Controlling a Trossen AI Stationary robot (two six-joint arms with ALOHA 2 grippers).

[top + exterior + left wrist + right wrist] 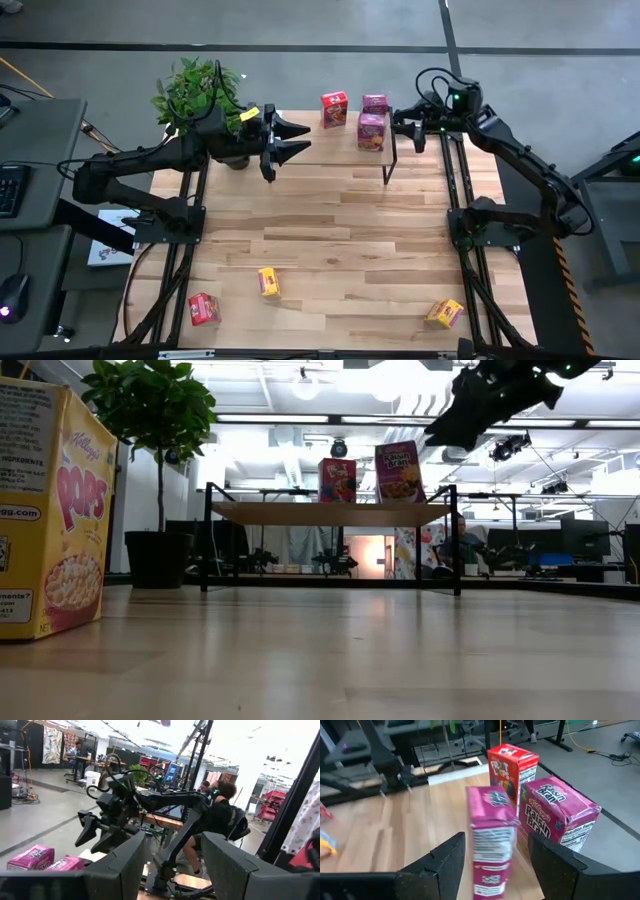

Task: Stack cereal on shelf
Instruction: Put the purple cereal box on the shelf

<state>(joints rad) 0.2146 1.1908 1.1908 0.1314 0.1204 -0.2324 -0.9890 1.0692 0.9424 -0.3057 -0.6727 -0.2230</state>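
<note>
The shelf [320, 150] stands at the table's far edge on its wire legs. A red cereal box [334, 108] and two pink cereal boxes [375, 103] [371, 131] stand upright on its right half. My right gripper [408, 128] is open just beyond the shelf's right end; in its wrist view the nearer pink box [490, 840] stands between the fingers. My left gripper [290, 140] hangs open in the air over the shelf's left half. Two yellow boxes [268, 282] [445, 313] and a red box [203, 308] lie near the table's near edge.
A potted plant [200, 95] stands at the far left beside the shelf. In the low view a yellow box [50, 510] fills the left foreground. The middle of the table [330, 230] is bare wood. A person [220, 810] sits beyond the table.
</note>
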